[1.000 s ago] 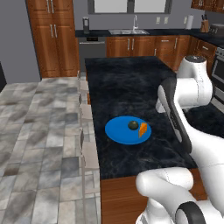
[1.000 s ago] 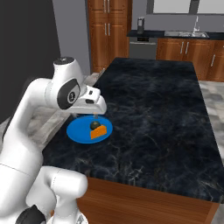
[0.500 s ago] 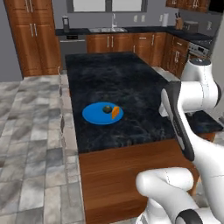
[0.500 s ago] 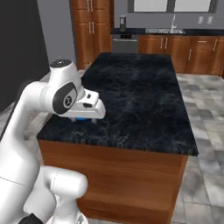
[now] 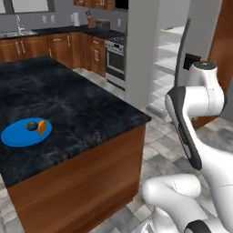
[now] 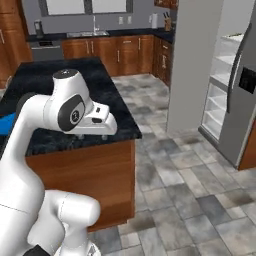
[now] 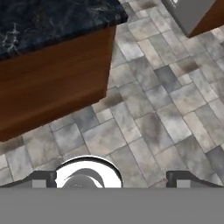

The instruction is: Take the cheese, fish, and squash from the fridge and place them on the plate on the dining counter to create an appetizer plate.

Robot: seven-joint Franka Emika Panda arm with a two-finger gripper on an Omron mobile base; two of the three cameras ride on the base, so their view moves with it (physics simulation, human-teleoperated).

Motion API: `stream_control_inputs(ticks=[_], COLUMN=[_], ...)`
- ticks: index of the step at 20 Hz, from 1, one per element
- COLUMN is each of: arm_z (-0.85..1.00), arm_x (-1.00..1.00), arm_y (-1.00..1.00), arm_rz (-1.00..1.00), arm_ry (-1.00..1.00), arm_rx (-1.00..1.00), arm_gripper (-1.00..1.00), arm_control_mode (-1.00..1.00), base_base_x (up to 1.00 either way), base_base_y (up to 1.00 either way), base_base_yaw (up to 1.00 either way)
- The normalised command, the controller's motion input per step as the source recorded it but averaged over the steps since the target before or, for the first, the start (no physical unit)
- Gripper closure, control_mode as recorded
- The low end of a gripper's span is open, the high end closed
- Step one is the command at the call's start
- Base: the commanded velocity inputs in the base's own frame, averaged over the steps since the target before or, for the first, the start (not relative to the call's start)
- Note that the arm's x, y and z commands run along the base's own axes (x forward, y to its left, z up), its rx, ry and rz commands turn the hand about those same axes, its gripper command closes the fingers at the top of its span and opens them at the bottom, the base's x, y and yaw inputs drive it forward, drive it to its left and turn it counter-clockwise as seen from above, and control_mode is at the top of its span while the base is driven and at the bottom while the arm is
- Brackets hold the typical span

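The blue plate (image 5: 18,136) lies near the left end of the black marble dining counter (image 5: 82,104). On it rest the dark round squash (image 5: 31,126) and the orange cheese (image 5: 42,127), side by side. The fish is on the fridge's top shelf. To the right stands the grey fridge (image 6: 235,100), its door open on white shelves (image 6: 218,75). My gripper (image 7: 113,178) is open and holds nothing. It hangs over the floor tiles just off the counter's wooden end (image 7: 52,87), well short of the fridge.
Wall counters with a sink (image 6: 95,34) and an oven (image 5: 114,57) run along the back. A grey pillar (image 6: 192,60) stands between the island and the fridge. Tiled floor (image 6: 185,175) spreads between the counter's corner (image 5: 143,119) and the fridge.
The whole picture has swung: the base has turned right, so the counter and plate slid left and the open fridge came into sight. Squash and cheese stay on the plate.
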Motion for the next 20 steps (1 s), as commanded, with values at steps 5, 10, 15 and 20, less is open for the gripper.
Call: stream_control_inputs(ticks=[5, 10, 15, 20], arm_z=[0.0, 0.0, 0.0, 0.0], arm_x=[0.0, 0.0, 0.0, 0.0], arm_y=[0.0, 0.0, 0.0, 0.0], arm_rz=[0.0, 0.0, 0.0, 0.0], arm_ry=[0.0, 0.0, 0.0, 0.0], arm_rx=[0.0, 0.0, 0.0, 0.0], arm_gripper=[-1.0, -1.0, -1.0, -1.0], arm_control_mode=[1.0, 1.0, 1.0, 1.0], base_base_x=[0.0, 0.41, 0.99, 1.0], base_base_y=[-0.73, -0.95, -0.71, -0.33], base_base_yaw=[-0.74, -0.54, -0.26, 0.02])
